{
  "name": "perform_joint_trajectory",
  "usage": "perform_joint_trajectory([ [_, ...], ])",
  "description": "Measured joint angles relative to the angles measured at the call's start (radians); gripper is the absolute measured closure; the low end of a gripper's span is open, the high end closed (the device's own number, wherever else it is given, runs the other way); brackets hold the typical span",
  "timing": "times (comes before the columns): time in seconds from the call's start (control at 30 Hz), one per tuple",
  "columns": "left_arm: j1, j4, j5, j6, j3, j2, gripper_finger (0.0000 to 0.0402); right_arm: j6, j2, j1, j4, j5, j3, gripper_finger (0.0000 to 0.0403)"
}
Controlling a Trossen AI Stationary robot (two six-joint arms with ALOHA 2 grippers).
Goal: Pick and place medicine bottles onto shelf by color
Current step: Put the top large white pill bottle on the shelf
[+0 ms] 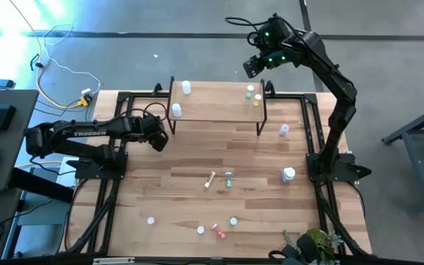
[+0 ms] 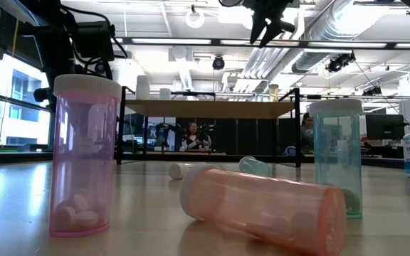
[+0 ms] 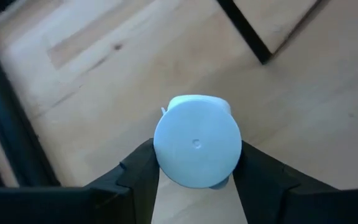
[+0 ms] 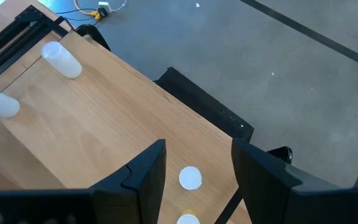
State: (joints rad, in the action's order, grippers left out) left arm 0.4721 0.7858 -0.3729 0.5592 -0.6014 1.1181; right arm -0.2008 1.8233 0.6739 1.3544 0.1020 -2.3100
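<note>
The light-wood table (image 1: 197, 184) stands on a grey concrete floor in an open hall with ducts overhead, where a person (image 2: 192, 135) sits at a desk far behind. The shelf (image 1: 216, 103) near the table's far edge carries a few small bottles, and other medicine bottles (image 1: 219, 180) lie scattered across the boards, among them a pink vial (image 2: 84, 156) holding white pills. The left gripper (image 3: 194, 171) pinches a white-capped bottle (image 3: 197, 148) by the shelf's left end; the right gripper (image 4: 194, 162) hangs open and empty above the shelf's right end.
</note>
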Motion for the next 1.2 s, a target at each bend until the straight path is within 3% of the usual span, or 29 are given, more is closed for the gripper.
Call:
perform_joint_trajectory([
  [0.17, -0.001, 0.025, 0.055, -0.022, -0.01, -0.037, 0.0237, 0.0, 0.0, 0.0, 0.0, 0.0, 0.0, 0.0229],
  [0.43, 0.0, 0.115, 0.049, -0.042, -0.089, -0.129, 0.0238, 0.0, 0.0, 0.0, 0.003, 0.0, 0.0, 0.0229],
  [0.93, 0.028, 0.195, -0.198, -0.219, -0.359, -0.177, 0.0239, 0.0, 0.0, 0.0, 0.004, 0.0, 0.0, 0.0229],
  [1.2, 0.117, 0.137, -0.206, -0.411, -0.519, -0.176, 0.0239, 0.0, 0.0, 0.0, 0.008, 0.0, 0.001, 0.0229],
])
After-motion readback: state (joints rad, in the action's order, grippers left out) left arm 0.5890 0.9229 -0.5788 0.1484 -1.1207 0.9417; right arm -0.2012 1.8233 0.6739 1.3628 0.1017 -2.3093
